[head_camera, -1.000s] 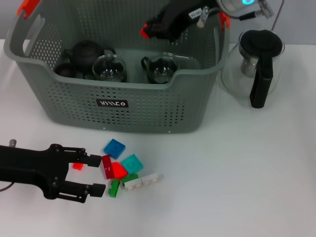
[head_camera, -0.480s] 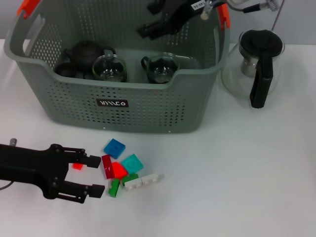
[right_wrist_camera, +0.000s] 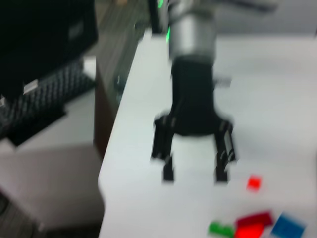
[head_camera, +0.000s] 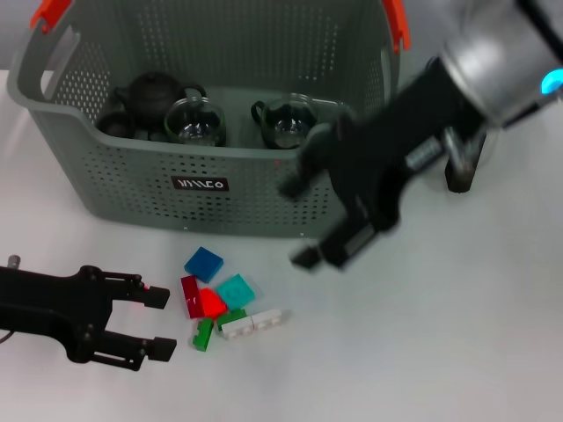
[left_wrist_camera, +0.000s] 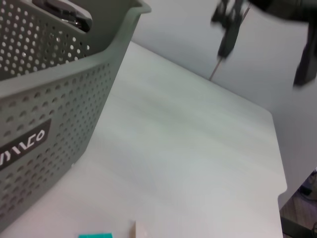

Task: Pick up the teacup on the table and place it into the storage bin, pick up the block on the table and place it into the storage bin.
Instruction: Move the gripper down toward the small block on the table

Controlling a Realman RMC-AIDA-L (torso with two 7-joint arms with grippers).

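The grey-green storage bin (head_camera: 220, 186) stands at the back, and two glass teacups (head_camera: 195, 121) (head_camera: 286, 120) sit inside it beside a dark teapot (head_camera: 154, 92). A heap of blocks (head_camera: 224, 303) lies on the table in front of the bin: blue (head_camera: 203, 263), red (head_camera: 212, 303), teal (head_camera: 235, 291), green (head_camera: 203, 335), white (head_camera: 255, 323). My left gripper (head_camera: 163, 323) lies open just left of the heap, holding nothing. My right gripper (head_camera: 302, 223), blurred, hangs open in front of the bin's right half, above the table and right of the heap.
A glass kettle with a black handle (head_camera: 457, 176) stands right of the bin, mostly behind my right arm. The right wrist view shows the left gripper (right_wrist_camera: 195, 174) near the table's edge (right_wrist_camera: 116, 148), with a small red block (right_wrist_camera: 253, 182) beside it.
My right arm has swung from over the bin's back down and forward, in front of the bin's right side. The left gripper has drawn back slightly to the left.
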